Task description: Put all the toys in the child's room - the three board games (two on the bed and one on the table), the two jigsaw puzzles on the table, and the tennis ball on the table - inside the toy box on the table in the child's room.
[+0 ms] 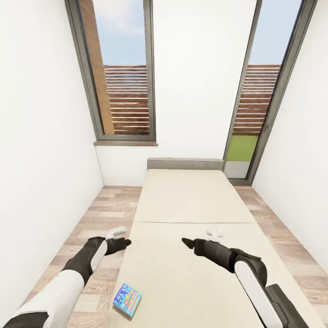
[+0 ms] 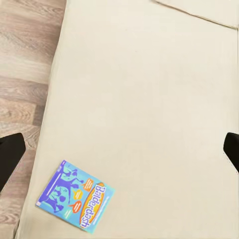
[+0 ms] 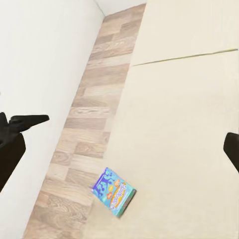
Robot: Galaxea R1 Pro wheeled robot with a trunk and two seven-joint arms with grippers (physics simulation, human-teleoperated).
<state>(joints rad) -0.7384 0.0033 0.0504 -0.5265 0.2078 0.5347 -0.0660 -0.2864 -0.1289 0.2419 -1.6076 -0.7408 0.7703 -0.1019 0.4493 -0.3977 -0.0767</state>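
Blue board game (image 1: pixel 127 299) flat at bed (image 1: pixel 191 200) edge; both end effectors (image 1: pixel 119 237) (image 1: pixel 200 240) spread, empty.

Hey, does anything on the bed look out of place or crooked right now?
One thing: the blue board game lies flat at the near left edge of the bed, turned askew to the mattress sides, with a corner at or slightly over the edge. Otherwise the mattress looks bare and tidy; nothing appears spilled or damaged.

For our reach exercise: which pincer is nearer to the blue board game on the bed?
Left. The left pincer hovers by the bed's left edge, just beyond the blue board game; the right pincer hangs farther off, over the mattress middle.
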